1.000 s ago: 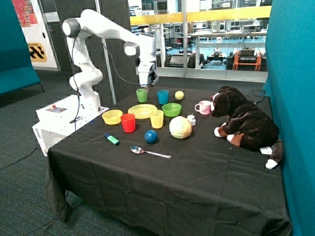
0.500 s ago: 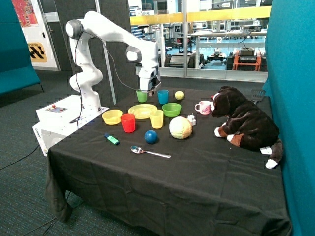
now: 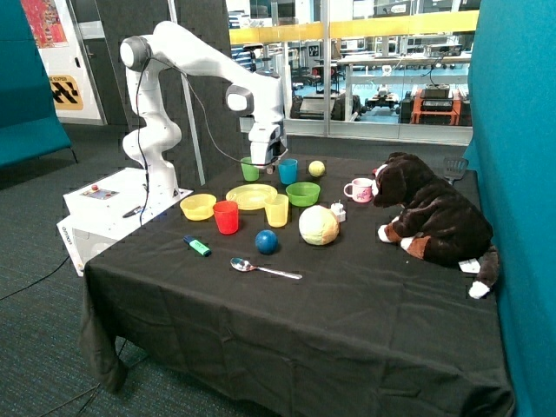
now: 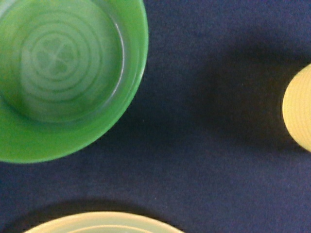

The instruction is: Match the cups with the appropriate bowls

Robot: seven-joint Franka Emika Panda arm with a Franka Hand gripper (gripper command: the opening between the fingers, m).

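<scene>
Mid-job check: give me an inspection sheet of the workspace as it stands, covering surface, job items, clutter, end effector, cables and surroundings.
Surface: table under a black cloth, wrinkled at the front.
Job's things: green cup and yellow cup stand on the cloth, neither in a bowl; green bowl and yellow bowl hold nothing.
Clutter: red cup, blue cup, plate, blue ball, spoon, mug, plush dog.
End effector: held well above the table; finger state not visible.
Cables: one runs along the arm.
Surroundings: glass partition behind, teal panels at the sides.
</scene>
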